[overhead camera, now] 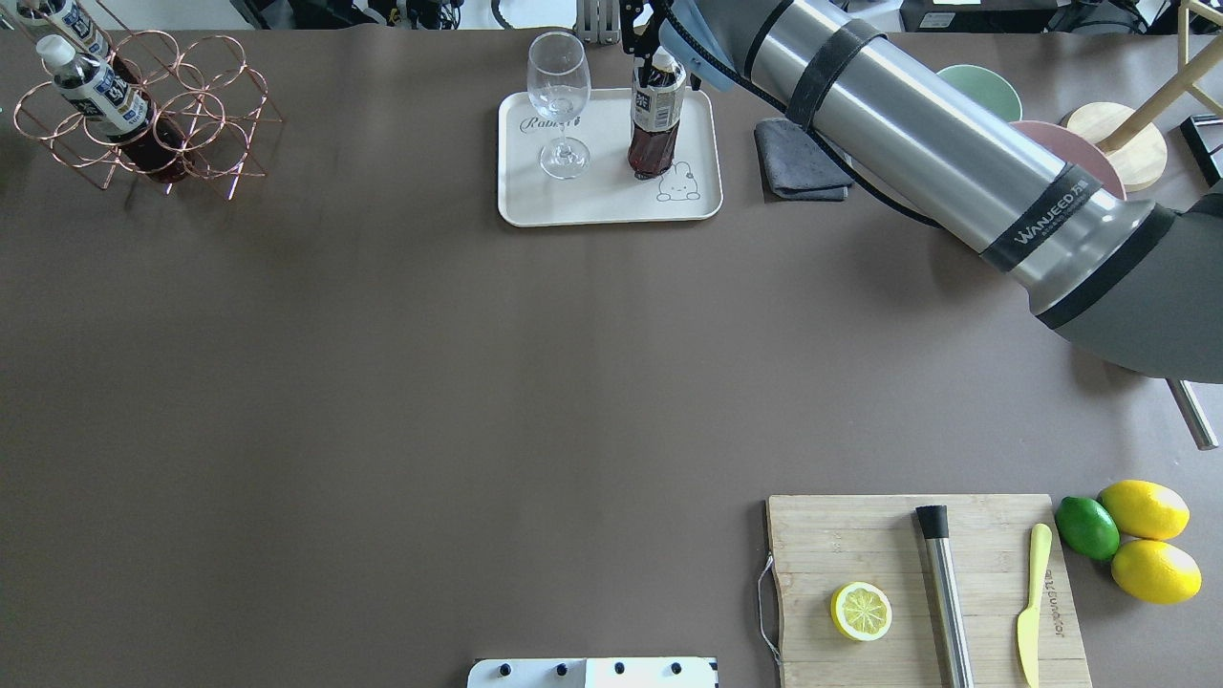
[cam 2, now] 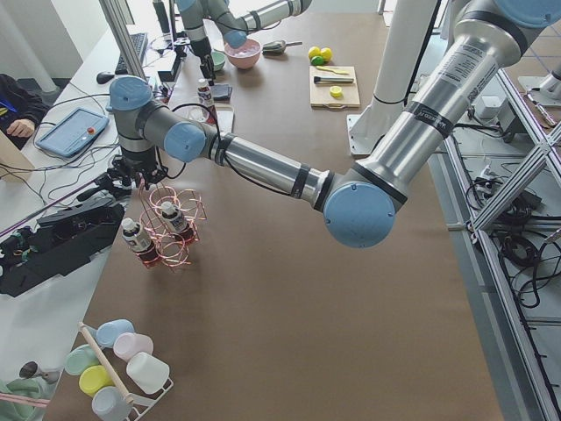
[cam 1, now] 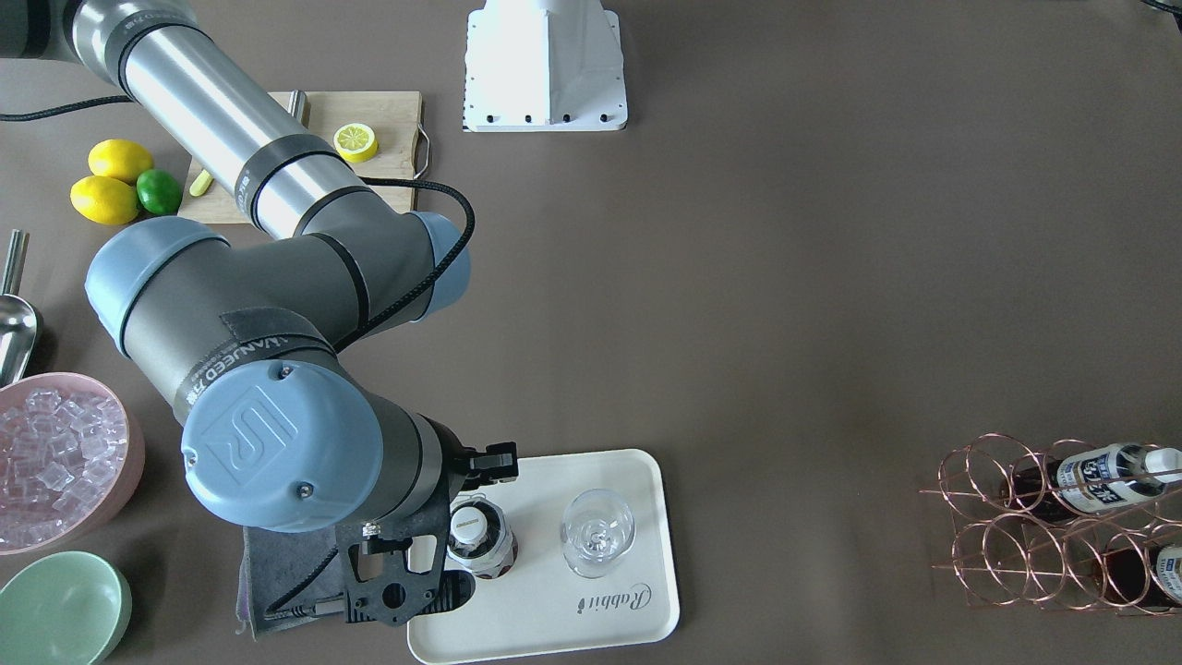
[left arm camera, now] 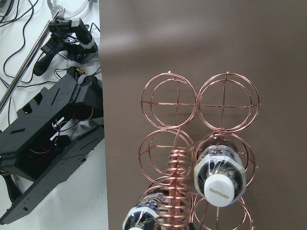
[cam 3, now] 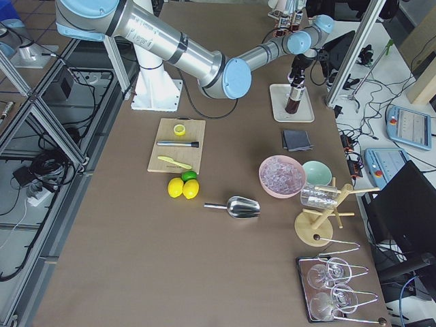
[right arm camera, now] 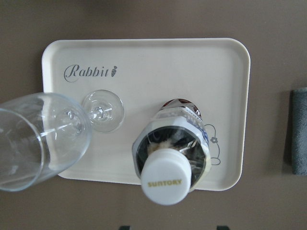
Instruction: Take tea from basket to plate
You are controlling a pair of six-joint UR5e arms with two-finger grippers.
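From my station, I judge the task to be almost complete. The tea stands upright on the plate, in the upper middle of the overhead view. It is on the right half of the plate, just above the small bear drawing. An empty glass stands beside it on the left half, and the two are apart.

The right pincer hangs over the bottle. In its wrist view I look down on the white cap, and only the two fingertips show, at the bottom edge of the frame. They are spread wide and touch nothing, so this pincer is open and the bottle stands by itself.

The basket is in the upper left corner of the overhead view, well apart from the plate. Two more bottles lie in its rings. The left pincer is above the basket, but I see it only in the side views, so I cannot tell whether it is open or closed.

What is left, in my opinion, is only to lift the right arm straight up and away. The cap is near the fingers and the glass is near the bottle, so a sideways move could knock one of them over.
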